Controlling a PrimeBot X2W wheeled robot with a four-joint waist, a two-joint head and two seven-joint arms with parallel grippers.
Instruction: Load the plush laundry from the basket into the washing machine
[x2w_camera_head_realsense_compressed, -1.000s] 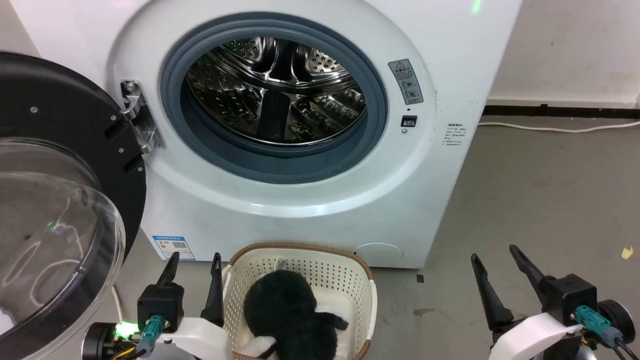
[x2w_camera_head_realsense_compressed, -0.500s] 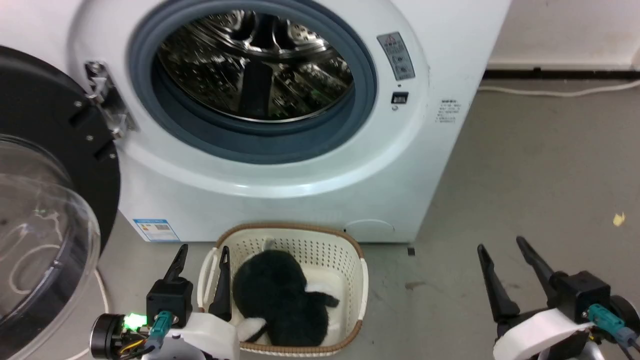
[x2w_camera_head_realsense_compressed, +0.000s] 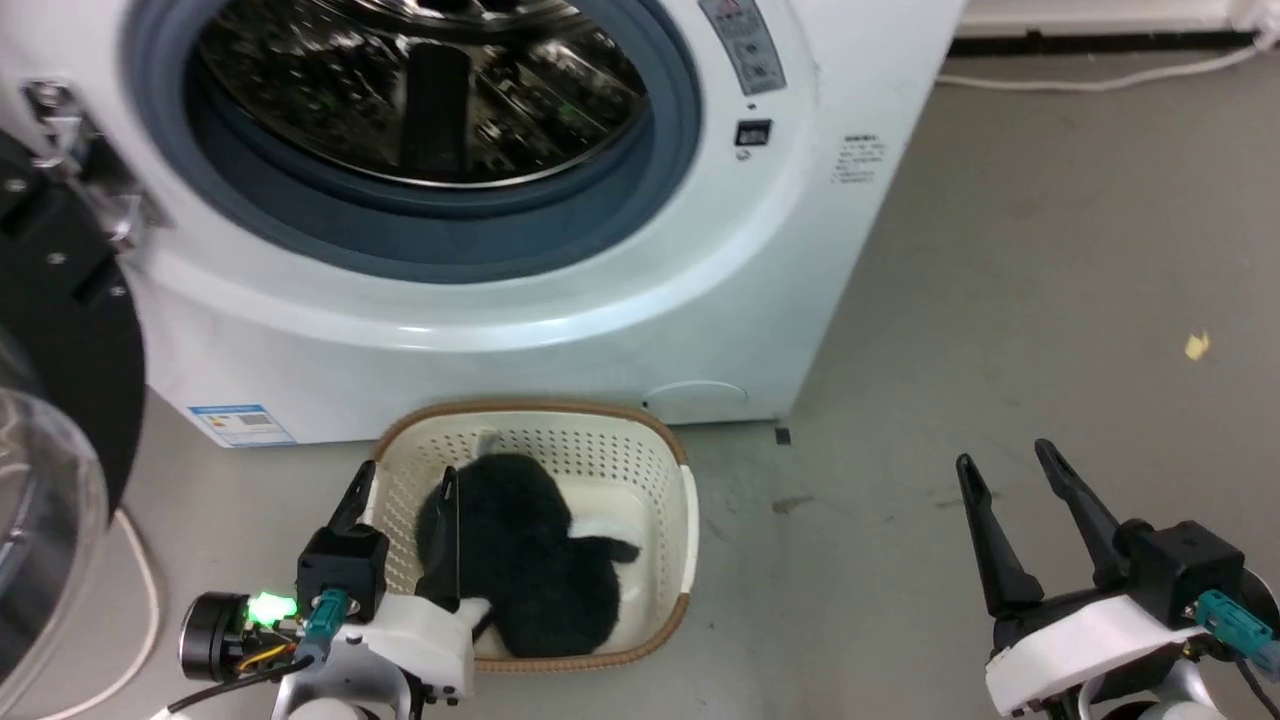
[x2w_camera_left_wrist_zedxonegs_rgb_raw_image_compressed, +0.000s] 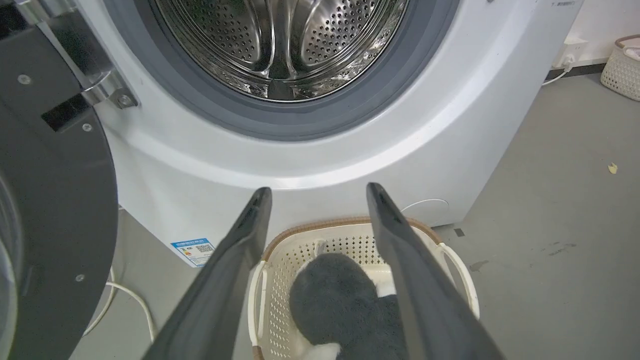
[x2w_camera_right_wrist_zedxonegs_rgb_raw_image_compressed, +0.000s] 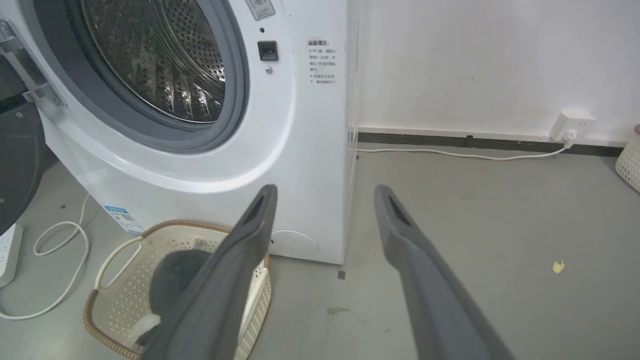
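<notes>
Two grippers: both with fingers spread, neither holding anything.
Head view, left gripper (x2w_camera_head_realsense_compressed: 400, 495): low at the near left, one finger outside the basket's left wall, the other inside it beside the plush.
Head view, plush laundry (x2w_camera_head_realsense_compressed: 525, 570): a dark bundle with a white patch, lying in the basket (x2w_camera_head_realsense_compressed: 660, 450) on the floor just in front of the washing machine (x2w_camera_head_realsense_compressed: 560, 330).
Head view, right gripper (x2w_camera_head_realsense_compressed: 1010, 470): near right, over bare floor, well apart from the basket.
Left wrist view: fingers (x2w_camera_left_wrist_zedxonegs_rgb_raw_image_compressed: 235, 260) frame the plush; the steel drum (x2w_camera_left_wrist_zedxonegs_rgb_raw_image_compressed: 280, 45) gapes above, door swung to the left.
Right wrist view: basket at the lower left, machine beyond.
Step in hand: probably the reach for the plush, not yet gripped.
Next move: likely lower the left gripper, centre it on the bundle clear of the wall, close, then lift to the drum.
</notes>
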